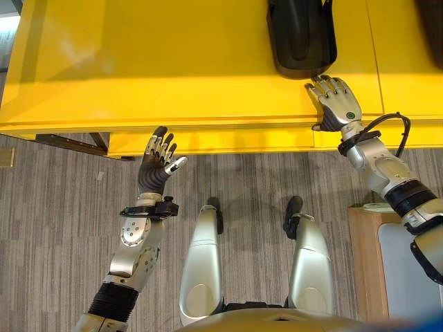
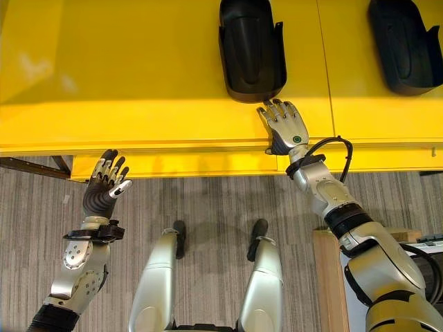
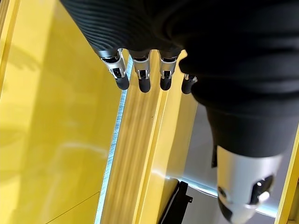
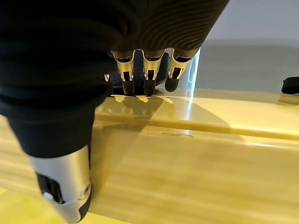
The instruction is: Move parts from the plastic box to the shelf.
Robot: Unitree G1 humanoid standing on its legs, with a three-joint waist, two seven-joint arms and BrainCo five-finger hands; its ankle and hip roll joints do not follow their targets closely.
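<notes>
Yellow shelf (image 1: 173, 62) spans the far side of your head views, its front edge running across above the grey carpet floor (image 1: 62, 228). One black moulded part (image 2: 250, 48) lies on the shelf top, rounded end toward you. A second black part (image 2: 405, 45) lies further to the robot's right on the same surface, well apart from the first.

Right hand (image 2: 285, 124) is held flat just above the shelf near the front edge, fingers straight and spread, nothing held. Its fingertips (image 2: 275, 105) are just short of the near end of the first part (contact or a small gap, you can't tell from these views). Right wrist view confirms it: straight fingers (image 4: 148, 74) over the yellow surface, dark part just beyond them.

Left hand (image 1: 158, 162) is raised in front of the shelf's front edge, over the floor, fingers relaxed and apart, empty. In the left wrist view its fingers (image 3: 142, 74) point along the yellow edge, touching nothing.

Wooden box edge (image 1: 363, 263) sits at the robot's lower right.
</notes>
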